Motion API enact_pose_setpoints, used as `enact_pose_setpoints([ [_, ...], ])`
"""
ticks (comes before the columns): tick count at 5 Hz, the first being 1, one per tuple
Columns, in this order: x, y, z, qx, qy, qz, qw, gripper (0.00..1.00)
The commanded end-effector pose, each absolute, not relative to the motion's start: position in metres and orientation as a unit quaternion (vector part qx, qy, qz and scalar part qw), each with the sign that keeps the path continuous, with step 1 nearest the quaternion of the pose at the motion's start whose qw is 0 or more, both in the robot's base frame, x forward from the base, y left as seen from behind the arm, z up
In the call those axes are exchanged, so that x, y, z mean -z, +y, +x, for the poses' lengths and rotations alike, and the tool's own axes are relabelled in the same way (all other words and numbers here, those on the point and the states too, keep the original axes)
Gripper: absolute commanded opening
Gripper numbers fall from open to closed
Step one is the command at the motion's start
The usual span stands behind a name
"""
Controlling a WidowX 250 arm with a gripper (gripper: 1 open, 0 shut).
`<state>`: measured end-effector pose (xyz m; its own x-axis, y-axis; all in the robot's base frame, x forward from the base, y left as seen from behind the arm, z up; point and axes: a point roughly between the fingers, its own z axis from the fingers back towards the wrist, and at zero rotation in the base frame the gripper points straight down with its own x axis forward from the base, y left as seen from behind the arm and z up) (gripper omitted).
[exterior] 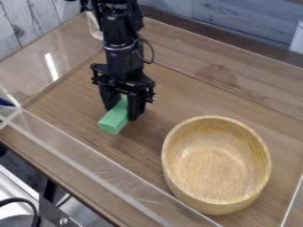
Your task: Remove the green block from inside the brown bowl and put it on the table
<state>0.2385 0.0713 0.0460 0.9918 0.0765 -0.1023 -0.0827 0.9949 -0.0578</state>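
Note:
The green block point(112, 121) is outside the brown bowl point(168, 152), just above or on the table point(219, 84) to the bowl's left. Its far end sits between the black fingers of my gripper point(123, 105), which points straight down and is shut on it. Whether the block's near end touches the wood I cannot tell. The light tan bowl stands empty at the front right, about a hand's width from the block.
Low clear acrylic walls point(71, 164) edge the tabletop along the front and left. The black arm point(116, 35) rises behind the gripper toward the back left.

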Motion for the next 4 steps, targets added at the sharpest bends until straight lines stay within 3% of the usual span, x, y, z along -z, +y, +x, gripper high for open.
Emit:
enact_pose_setpoints([
  [1, -0.0561, 0.0742, 0.2512, -0.039, 0.025, -0.025, 0.999, 0.00],
  [4, -0.0490, 0.0760, 0.2589, -0.040, 0.028, -0.023, 0.999, 0.00],
])
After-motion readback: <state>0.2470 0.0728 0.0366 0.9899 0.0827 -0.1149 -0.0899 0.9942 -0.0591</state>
